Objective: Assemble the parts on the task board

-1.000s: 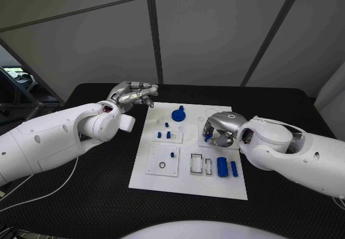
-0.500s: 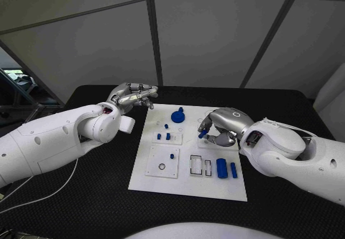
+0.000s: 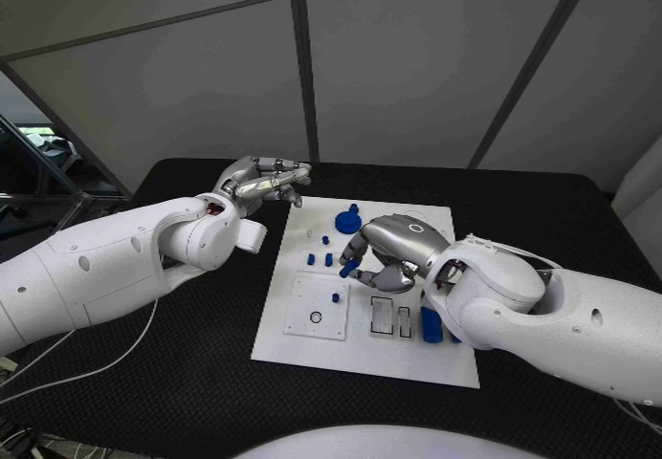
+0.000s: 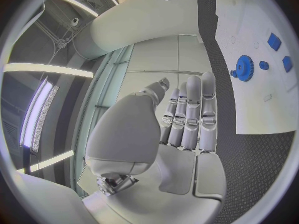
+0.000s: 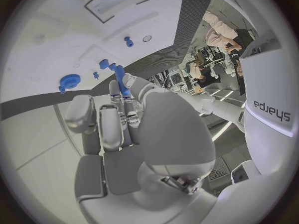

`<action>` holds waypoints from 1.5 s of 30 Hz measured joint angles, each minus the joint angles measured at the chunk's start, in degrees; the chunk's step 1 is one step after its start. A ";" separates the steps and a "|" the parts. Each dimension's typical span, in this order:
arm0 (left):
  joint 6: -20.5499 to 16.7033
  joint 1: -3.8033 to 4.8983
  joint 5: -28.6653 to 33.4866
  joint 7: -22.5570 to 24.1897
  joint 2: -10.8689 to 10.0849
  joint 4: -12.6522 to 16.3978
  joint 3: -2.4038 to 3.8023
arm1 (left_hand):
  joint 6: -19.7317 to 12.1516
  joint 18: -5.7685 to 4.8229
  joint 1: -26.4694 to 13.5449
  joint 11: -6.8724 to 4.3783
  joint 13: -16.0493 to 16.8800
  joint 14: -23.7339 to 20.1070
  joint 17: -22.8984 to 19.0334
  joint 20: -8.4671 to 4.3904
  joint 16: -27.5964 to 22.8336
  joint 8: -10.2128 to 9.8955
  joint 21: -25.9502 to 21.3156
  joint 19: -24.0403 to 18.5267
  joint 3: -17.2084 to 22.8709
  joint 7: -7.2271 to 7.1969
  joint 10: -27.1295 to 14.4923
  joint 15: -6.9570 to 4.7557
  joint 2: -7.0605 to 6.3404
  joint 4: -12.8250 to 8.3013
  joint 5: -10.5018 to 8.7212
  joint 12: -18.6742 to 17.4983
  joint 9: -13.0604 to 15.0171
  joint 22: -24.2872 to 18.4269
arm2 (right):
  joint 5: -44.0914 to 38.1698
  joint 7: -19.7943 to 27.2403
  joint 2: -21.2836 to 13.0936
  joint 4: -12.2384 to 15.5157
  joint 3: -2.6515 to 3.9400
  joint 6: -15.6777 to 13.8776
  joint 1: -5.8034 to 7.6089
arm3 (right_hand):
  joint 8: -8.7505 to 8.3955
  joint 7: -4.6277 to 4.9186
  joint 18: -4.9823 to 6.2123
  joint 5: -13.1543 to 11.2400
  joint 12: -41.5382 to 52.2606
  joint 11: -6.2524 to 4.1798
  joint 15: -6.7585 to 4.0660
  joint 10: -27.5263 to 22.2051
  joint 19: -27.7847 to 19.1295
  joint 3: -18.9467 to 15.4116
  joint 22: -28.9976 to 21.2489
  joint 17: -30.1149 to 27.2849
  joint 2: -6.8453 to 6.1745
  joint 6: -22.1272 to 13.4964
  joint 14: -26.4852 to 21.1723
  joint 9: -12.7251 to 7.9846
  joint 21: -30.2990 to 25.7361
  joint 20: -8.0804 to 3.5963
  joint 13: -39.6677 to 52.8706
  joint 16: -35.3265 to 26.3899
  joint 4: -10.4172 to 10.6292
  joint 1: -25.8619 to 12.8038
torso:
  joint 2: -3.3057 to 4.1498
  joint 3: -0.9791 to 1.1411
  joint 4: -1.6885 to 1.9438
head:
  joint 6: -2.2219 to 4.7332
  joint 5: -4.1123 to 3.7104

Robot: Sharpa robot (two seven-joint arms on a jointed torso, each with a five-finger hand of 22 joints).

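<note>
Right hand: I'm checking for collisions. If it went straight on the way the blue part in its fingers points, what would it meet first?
Probably the small blue pegs standing on the task board; the right hand holds a blue part aimed that way, though depth is unclear.

Black tabletop [image 3: 180, 382] with a fine textured surface, white task board [image 3: 362, 359] lying flat on its middle, just beside and below the left hand's fingers [image 3: 283, 182], a thin white cable [image 3: 103, 356] trailing across the tabletop well in front of them
</note>
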 measured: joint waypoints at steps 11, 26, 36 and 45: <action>-0.01 0.00 0.00 0.01 0.44 0.05 0.00 | 0.00 0.00 0.00 0.00 0.00 0.00 0.00 0.00 0.00 0.00 0.00 0.00 0.00 0.00 0.00 0.00 0.00 0.00 0.00 0.00 0.00 0.00 | 0.75 1.66 5.79 -3.03 -3.70 0.19 -0.97 | -0.19 0.00 0.00 0.30 -0.12 0.00 0.00 0.00 0.00 0.08 0.00 0.06 -0.01 -0.01 0.00 0.00 0.00 0.00 -0.01 0.00 -0.09 0.00 | 0.03 0.04 -0.14 | -0.37 1.05; 0.01 0.02 0.00 0.00 0.65 -0.02 0.00 | 0.00 0.00 0.00 0.00 0.00 0.00 0.01 0.00 0.00 0.00 0.00 0.00 0.00 0.00 0.00 0.00 0.00 0.00 0.00 0.00 0.00 0.01 | 0.87 2.94 8.37 -5.46 -4.26 1.98 -1.51 | 0.00 0.01 0.00 0.28 -0.22 0.01 0.00 -0.01 0.00 0.14 -0.10 0.05 -0.03 -0.19 0.00 -0.08 0.00 0.00 -0.08 0.00 -0.15 -0.01 | -0.01 0.13 -0.17 | -0.80 2.05; 0.02 0.01 0.00 0.00 0.78 -0.09 0.00 | 0.00 0.00 0.00 0.00 0.00 0.00 0.01 0.00 0.00 0.00 0.00 0.00 0.00 0.00 0.00 0.00 0.00 0.00 0.00 0.00 0.00 0.01 | 0.88 3.08 8.72 -5.84 -4.33 4.26 -1.57 | -0.01 -0.02 0.00 0.27 -0.32 0.01 0.01 -0.01 0.00 0.14 -0.14 0.05 -0.03 -0.25 0.00 -0.06 0.00 0.00 -0.04 0.00 -0.15 -0.01 | -0.03 0.13 -0.20 | -1.00 2.30; 0.02 0.01 0.01 0.00 0.76 -0.10 0.00 | 0.00 0.00 0.00 0.00 0.00 0.00 0.01 0.00 0.00 0.00 0.00 0.00 0.00 0.00 0.00 0.00 0.00 0.00 0.00 0.00 0.00 0.01 | 0.88 3.11 8.73 -6.11 -4.36 5.87 -1.58 | -0.02 -0.08 0.00 0.26 -0.41 0.01 0.01 -0.02 0.00 0.13 -0.14 0.04 -0.19 -0.33 0.00 -0.06 0.00 0.00 -0.05 0.00 -0.15 -0.16 | -0.03 0.12 -0.20 | -1.09 2.42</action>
